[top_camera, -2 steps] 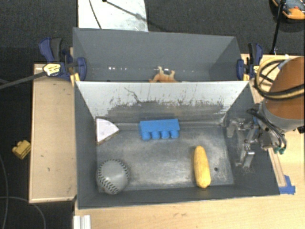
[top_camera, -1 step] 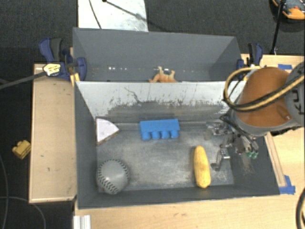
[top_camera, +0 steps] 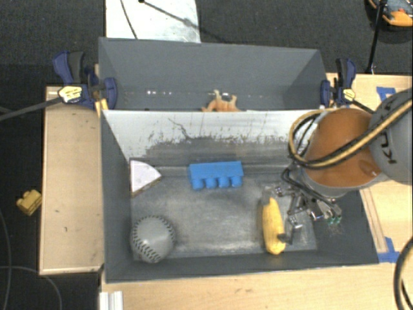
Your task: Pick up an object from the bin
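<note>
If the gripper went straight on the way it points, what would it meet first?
Likely the yellow banana in the bin's lower right, or the bin floor just beside it; the gripper sits along the banana's right side, and depth is unclear.

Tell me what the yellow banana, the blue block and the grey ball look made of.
Yellow banana: likely plastic, smooth with a slight sheen. Blue block: seemingly hard plastic, with even matte colour and moulded ridges along one side. Grey ball: perhaps rubber or foam, with a dull surface and baseball-like seam lines; not certain.
</note>
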Controlling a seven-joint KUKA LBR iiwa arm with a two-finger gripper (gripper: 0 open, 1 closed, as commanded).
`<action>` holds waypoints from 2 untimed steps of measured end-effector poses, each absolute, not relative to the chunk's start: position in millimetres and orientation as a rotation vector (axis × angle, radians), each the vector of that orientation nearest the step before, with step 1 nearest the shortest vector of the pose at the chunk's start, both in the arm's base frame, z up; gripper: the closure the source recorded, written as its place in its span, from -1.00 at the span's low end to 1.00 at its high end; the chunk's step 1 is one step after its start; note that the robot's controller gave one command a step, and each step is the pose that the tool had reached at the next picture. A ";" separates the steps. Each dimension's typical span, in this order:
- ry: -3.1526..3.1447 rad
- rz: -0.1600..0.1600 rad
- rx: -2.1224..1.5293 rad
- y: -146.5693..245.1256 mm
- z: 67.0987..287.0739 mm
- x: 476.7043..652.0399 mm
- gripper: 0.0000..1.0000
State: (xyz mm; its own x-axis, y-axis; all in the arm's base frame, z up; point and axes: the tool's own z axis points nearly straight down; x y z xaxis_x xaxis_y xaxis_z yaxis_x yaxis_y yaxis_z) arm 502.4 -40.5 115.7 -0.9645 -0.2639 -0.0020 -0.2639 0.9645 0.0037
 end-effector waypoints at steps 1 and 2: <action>3.123 0.000 -0.096 -47.6 74.3 496.9 1.00; 3.133 -0.003 -0.101 -49.5 72.0 493.6 -1.00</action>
State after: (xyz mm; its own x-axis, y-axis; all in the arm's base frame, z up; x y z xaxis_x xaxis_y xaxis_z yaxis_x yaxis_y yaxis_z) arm 493.6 -49.5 72.0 -0.9979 -0.0645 -0.0067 -0.0645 0.9979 -0.0022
